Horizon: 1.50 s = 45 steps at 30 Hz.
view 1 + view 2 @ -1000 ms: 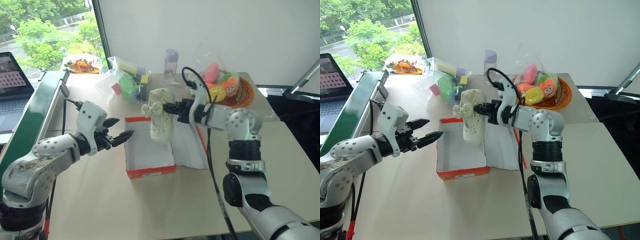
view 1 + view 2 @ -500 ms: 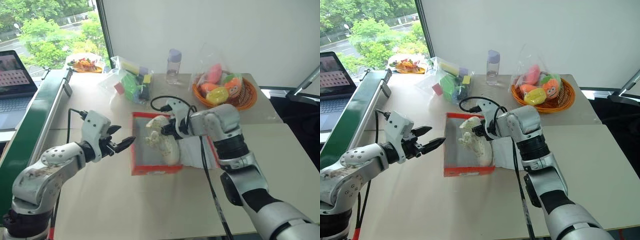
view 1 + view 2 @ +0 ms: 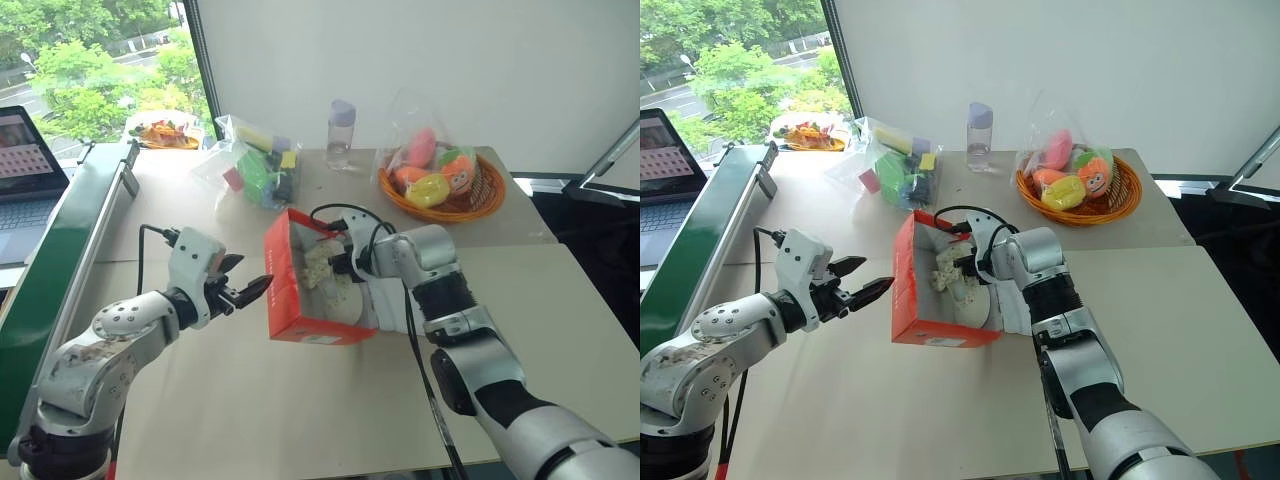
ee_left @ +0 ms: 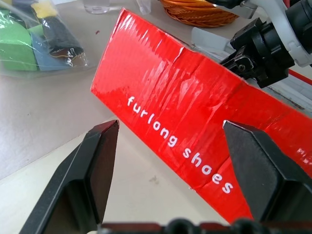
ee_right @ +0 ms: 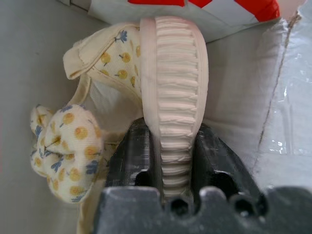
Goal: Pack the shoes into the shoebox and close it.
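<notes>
The shoebox stood tipped on its side near the middle of the worktop, its red wall hiding little of the inside. The right gripper reached into it, fingers clamped on the ribbed sole of a shoe; the shoe's toe was cut off. The left gripper hovered beside the box, fingers wide, holding nothing.
</notes>
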Motion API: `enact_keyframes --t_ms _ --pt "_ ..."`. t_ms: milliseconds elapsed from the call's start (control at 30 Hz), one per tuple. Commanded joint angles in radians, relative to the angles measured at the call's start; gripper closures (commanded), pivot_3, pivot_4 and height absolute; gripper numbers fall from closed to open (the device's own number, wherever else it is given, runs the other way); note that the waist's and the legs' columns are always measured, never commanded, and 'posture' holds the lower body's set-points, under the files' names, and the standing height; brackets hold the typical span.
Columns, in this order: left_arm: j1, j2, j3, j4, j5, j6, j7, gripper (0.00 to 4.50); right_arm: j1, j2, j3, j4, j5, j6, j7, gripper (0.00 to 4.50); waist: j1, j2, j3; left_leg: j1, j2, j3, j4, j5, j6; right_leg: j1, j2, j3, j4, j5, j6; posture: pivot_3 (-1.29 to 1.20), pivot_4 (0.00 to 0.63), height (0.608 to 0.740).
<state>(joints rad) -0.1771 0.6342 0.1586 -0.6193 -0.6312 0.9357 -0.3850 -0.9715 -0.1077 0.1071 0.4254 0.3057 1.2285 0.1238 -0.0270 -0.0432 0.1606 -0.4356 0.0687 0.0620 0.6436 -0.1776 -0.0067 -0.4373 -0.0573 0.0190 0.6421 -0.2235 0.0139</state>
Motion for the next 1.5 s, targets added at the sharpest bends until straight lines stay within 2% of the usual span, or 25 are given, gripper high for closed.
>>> enact_keyframes --t_ms 33,67,200,400,500,700,767,900,1033,1133,1233,1367,1500 --pt "-0.006 -0.002 0.001 -0.039 0.002 -0.017 -0.001 0.88 0.004 0.008 -0.022 -0.047 -0.018 0.005 -0.004 1.69 0.000 0.000 0.000 0.000 0.000 0.000 0.000 0.000 0.000 0.000 0.000 0.000 0.000 0.000 0.000 0.00 0.150 0.740" --pt "-0.008 -0.002 0.000 -0.036 0.003 -0.018 -0.001 0.88 0.000 0.010 -0.029 -0.071 -0.016 0.020 -0.004 1.46 0.000 0.000 0.000 0.000 0.000 0.000 0.000 0.000 0.000 0.000 0.000 0.000 0.000 0.000 0.000 0.00 0.150 0.740" --pt "-0.006 -0.002 -0.002 -0.033 0.006 -0.022 -0.003 0.88 -0.014 -0.001 -0.032 -0.159 -0.017 0.060 0.003 0.03 0.001 0.000 0.000 -0.002 0.000 0.000 0.000 0.000 0.000 -0.001 0.000 0.000 0.000 0.000 0.000 0.00 0.150 0.740" --pt "0.010 0.000 0.008 -0.036 0.005 -0.023 -0.006 0.88 -0.034 -0.042 -0.015 -0.272 -0.018 0.103 0.034 0.03 0.002 0.000 0.000 -0.002 0.000 0.000 0.000 0.000 0.000 -0.002 0.000 0.000 -0.001 0.000 0.000 0.00 0.150 0.740" --pt "0.031 -0.007 0.027 -0.040 -0.001 -0.010 0.011 0.88 -0.046 -0.098 -0.004 -0.355 -0.004 0.114 0.082 0.03 0.004 0.000 0.000 -0.003 0.000 0.000 0.000 0.000 0.000 -0.002 0.000 0.000 -0.001 0.000 0.000 0.00 0.150 0.740" --pt "0.093 -0.003 0.078 -0.049 0.004 0.002 0.039 0.88 -0.007 -0.204 0.072 -0.454 -0.008 -0.109 0.255 0.03 0.003 0.000 0.000 -0.003 0.000 0.000 0.000 0.000 0.000 -0.003 0.000 0.000 -0.001 -0.001 0.000 0.00 0.150 0.740" --pt "0.122 -0.011 0.115 -0.061 0.010 0.018 0.075 0.88 0.002 -0.232 0.062 -0.467 0.046 -0.220 0.407 0.03 0.002 0.000 0.000 -0.003 0.000 0.000 0.000 0.000 0.000 -0.003 0.000 0.000 -0.001 -0.001 0.000 0.00 0.150 0.740" --pt "0.159 -0.033 0.176 -0.081 0.018 0.044 0.147 0.88 0.014 -0.186 -0.019 -0.493 0.188 -0.345 0.597 0.03 0.003 0.000 0.000 -0.003 0.000 0.000 0.000 0.000 0.000 -0.003 0.000 0.000 -0.001 -0.001 0.000 0.00 0.150 0.740" --pt "0.182 -0.069 0.227 -0.086 0.056 0.060 0.236 0.88 0.045 -0.165 0.002 -0.535 0.251 -0.421 0.729 0.03 0.007 0.000 0.000 -0.003 0.000 0.000 0.000 0.000 0.000 -0.003 0.000 0.000 -0.001 -0.001 0.000 0.00 0.150 0.740" --pt "0.208 -0.147 0.289 -0.093 0.151 0.056 0.388 0.88 0.114 -0.149 0.085 -0.500 0.179 -0.592 0.798 0.03 0.010 0.000 0.000 -0.003 0.000 0.000 0.000 0.000 0.000 -0.002 -0.001 -0.001 -0.001 0.000 0.000 0.00 0.150 0.740" --pt "0.215 -0.200 0.342 -0.116 0.173 0.053 0.436 0.88 0.156 -0.138 0.165 -0.427 0.044 -0.812 0.804 0.03 0.012 0.000 0.000 -0.003 0.000 0.000 0.000 0.000 0.000 -0.002 -0.001 -0.001 -0.001 0.000 0.000 0.00 0.150 0.740" --pt "0.238 -0.246 0.381 -0.159 0.182 0.039 0.455 0.02 0.174 -0.100 0.165 -0.357 0.029 -0.893 0.816 0.00 0.012 0.000 0.000 -0.002 0.000 0.000 0.000 0.000 -0.001 -0.002 -0.001 -0.001 0.000 0.000 -0.001 0.00 0.150 0.740" --pt "0.270 -0.285 0.426 -0.185 0.200 0.015 0.472 0.02 0.185 -0.091 0.168 -0.331 0.038 -0.929 0.874 0.00 0.012 0.000 0.000 -0.002 0.000 0.000 0.000 0.000 -0.001 -0.002 -0.001 -0.001 0.000 0.000 -0.001 0.00 0.150 0.740"
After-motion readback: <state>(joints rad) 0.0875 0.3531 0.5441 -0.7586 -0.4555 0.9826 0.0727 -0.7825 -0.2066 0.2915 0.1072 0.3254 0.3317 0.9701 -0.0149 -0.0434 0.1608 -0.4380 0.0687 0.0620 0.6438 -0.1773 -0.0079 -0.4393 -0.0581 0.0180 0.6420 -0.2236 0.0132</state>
